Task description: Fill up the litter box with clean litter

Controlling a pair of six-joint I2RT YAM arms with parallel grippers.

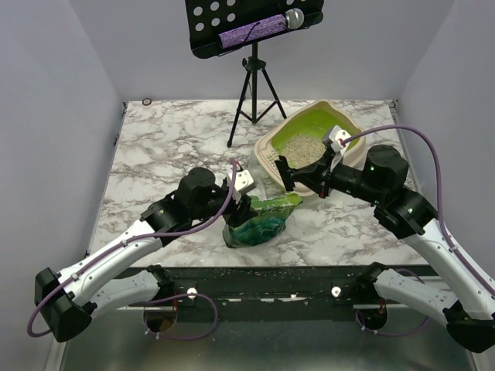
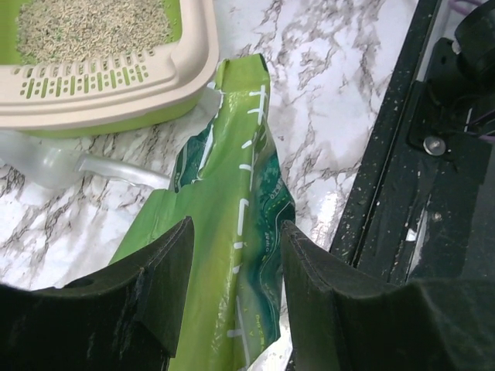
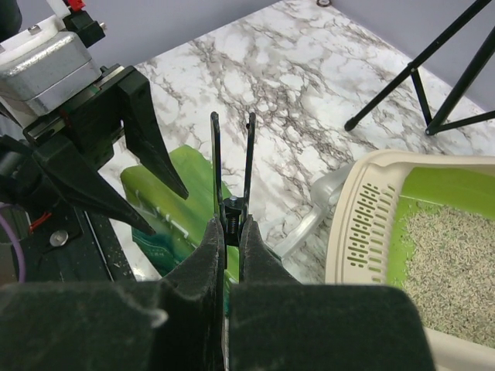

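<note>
Beige litter box (image 1: 272, 145) sits on the marble table (image 1: 170, 139) at right rear, pale clean litter (image 1: 300, 147) spread over its green floor. Left gripper (image 2: 234, 255) stands released, fingers either side of the crumpled green bag (image 1: 259, 220). Right gripper (image 3: 232, 232) is clenched on what looks like a black binder clip (image 3: 232, 166).

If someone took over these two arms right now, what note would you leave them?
Left gripper: open, jaws either side of the green bag, not gripping.
Right gripper: shut on a black clip.
Litter box: far right of the table; litter already covers part of its floor.
Bag: crumpled on the table before the box; a clear scoop lies between them.
Left: judge whether more litter is needed.
</note>
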